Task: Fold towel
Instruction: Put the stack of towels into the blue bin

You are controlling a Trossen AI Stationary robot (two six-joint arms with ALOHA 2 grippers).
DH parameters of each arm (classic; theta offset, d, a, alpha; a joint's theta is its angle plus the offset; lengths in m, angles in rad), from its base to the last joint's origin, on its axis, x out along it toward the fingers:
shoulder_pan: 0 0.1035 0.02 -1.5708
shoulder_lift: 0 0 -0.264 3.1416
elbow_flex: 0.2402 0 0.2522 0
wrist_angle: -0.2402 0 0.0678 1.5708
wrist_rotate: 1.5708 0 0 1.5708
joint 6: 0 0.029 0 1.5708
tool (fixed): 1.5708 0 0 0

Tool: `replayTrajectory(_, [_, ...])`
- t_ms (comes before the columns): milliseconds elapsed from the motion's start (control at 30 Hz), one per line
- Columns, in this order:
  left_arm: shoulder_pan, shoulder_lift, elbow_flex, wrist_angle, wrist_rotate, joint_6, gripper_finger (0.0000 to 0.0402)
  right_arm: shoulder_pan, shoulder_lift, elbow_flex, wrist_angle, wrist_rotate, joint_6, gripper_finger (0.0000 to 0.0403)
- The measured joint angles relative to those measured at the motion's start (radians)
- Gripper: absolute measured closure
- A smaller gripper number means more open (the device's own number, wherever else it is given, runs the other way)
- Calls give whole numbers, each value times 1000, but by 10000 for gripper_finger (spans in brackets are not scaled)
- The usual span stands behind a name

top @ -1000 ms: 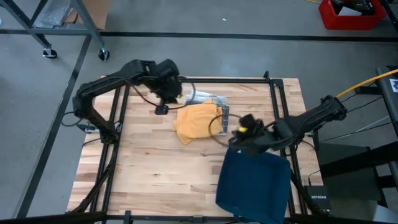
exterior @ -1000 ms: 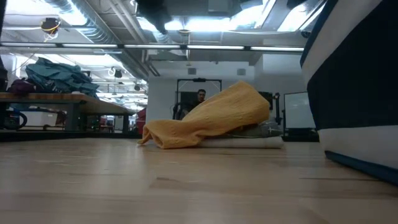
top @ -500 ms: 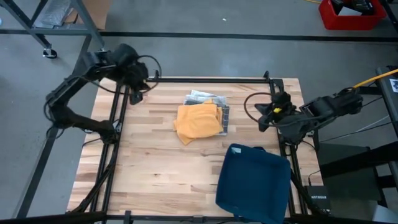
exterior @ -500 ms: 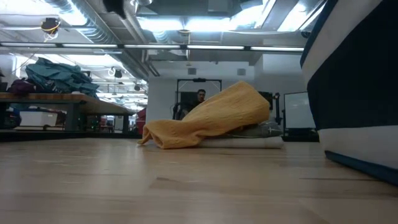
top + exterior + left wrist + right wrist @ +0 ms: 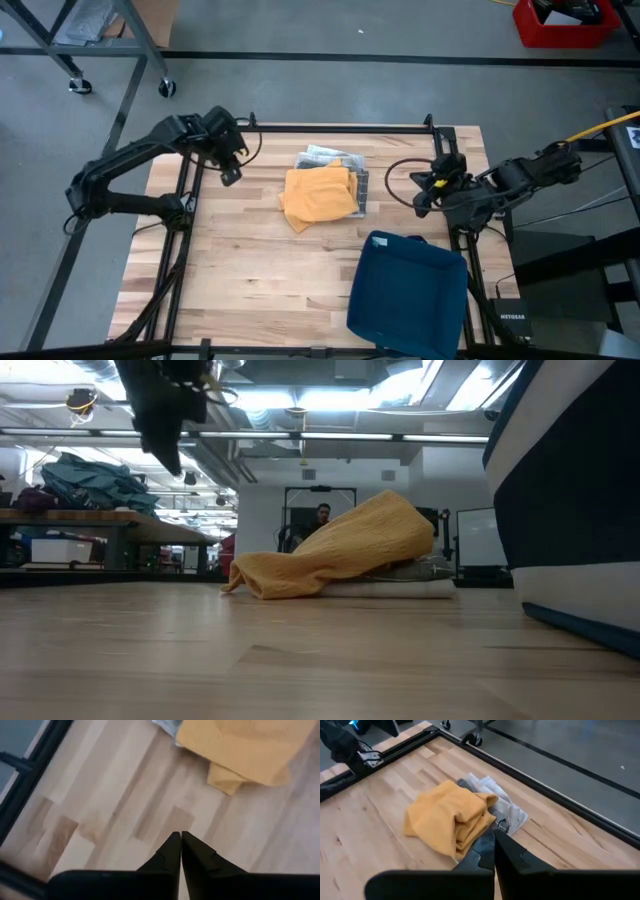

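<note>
The yellow towel [image 5: 318,195] lies bunched near the middle of the wooden table [image 5: 240,270], draped over a grey cloth [image 5: 330,158]. The left gripper [image 5: 229,176] hangs above the table's left side, fingers pressed together on nothing. The right gripper [image 5: 420,196] sits near the right edge, also closed and empty. A dark blue bin [image 5: 408,295] rests at the front right corner

Grey concrete floor [image 5: 330,30], red bin [image 5: 562,22], ceiling lights [image 5: 300,400], cluttered workbench [image 5: 90,518].
</note>
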Motion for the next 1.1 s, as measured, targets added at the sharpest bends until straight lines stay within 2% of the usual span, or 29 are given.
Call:
replayTrajectory(167, [-1, 40, -36, 135, -24, -10, 358, 0, 60, 0, -10, -52, -3, 382])
replayTrajectory(400, [-1, 89, -37, 191, -119, -30, 267, -11, 161, 0, -36, -61, 2, 279])
replayTrajectory(600, [0, 143, -37, 207, -122, -135, 215, -134, 212, 0, -24, -145, 186, 205])
replayTrajectory(700, [0, 185, -37, 208, -123, -204, 207, -216, 230, 0, -24, -200, 283, 192])
replayTrajectory(800, [0, 237, -37, 229, -120, -294, 206, -294, 246, 0, -16, -264, 292, 190])
replayTrajectory(933, [0, 312, -37, 317, -65, -344, 205, -394, 262, 0, 15, -372, 283, 190])
replayTrajectory(1100, [0, 417, -37, 466, 125, -375, 205, -512, 270, 0, 100, -525, 172, 190])
